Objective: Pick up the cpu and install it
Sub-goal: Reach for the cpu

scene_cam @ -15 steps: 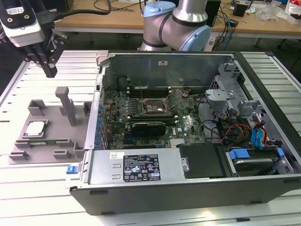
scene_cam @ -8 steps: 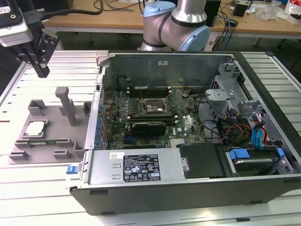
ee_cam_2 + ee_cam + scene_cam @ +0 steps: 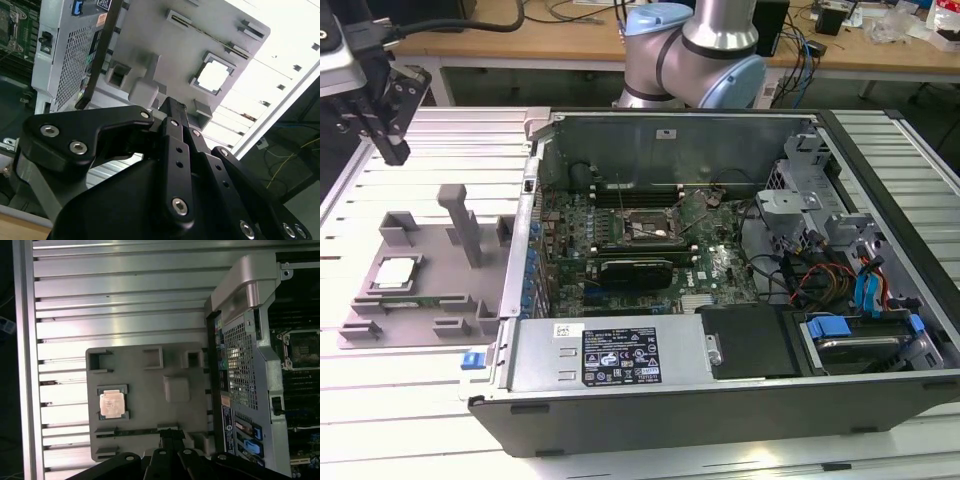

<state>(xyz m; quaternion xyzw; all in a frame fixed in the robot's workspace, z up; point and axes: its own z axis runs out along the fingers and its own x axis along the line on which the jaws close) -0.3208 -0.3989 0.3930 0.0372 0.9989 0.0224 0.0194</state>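
On grey tray [image 3: 150, 371] | cpu [image 3: 111, 404] in pocket, below & apart from end effector [image 3: 170, 434] | fingers closed, w/ nothing held

From my remote seat, the cpu [image 3: 397, 272] shows a silvery metal top with a soft sheen that glares pale in both wrist views. The tray [image 3: 425, 250] around it looks like matt grey plastic, perhaps slightly grainy; I can't be sure from here. The table [image 3: 380, 400] is ribbed bare metal, brushed and reflective. Toward the exterior view's upper left, the gripper [image 3: 395, 150] is matt black, with bright screw heads in the second wrist view. The computer case [image 3: 720, 400] is dark matt sheet metal, and the desk [image 3: 520, 45] behind looks like wood
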